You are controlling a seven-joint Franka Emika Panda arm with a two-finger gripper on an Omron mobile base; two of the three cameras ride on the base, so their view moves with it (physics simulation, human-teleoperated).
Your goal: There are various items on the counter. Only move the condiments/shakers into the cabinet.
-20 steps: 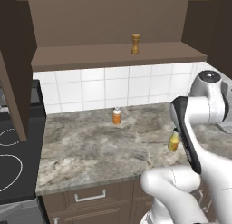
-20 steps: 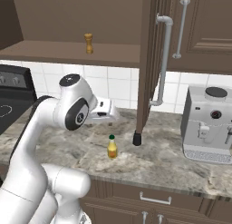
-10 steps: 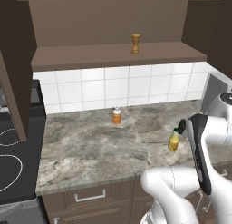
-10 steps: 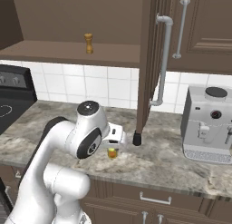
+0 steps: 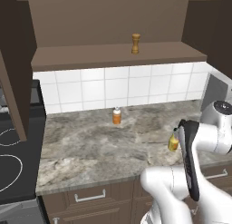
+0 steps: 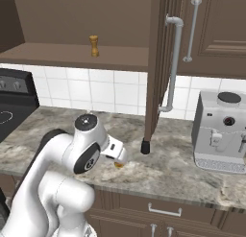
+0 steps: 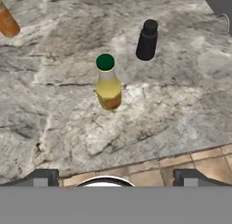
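Currently: pincer jaws wide, empty, above yellow bottle | bottle upright on worktop nr front edge, black shaker beside | risk: off-centre approach tips bottle over edge.

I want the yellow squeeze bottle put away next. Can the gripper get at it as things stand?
Probably yes: the yellow squeeze bottle stands upright, apart from the black shaker, ahead of the open gripper.

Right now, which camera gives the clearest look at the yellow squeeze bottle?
The hand view: the yellow squeeze bottle stands unobstructed, green cap visible. The left base view shows it beside the arm; in the right base view the arm mostly covers it.
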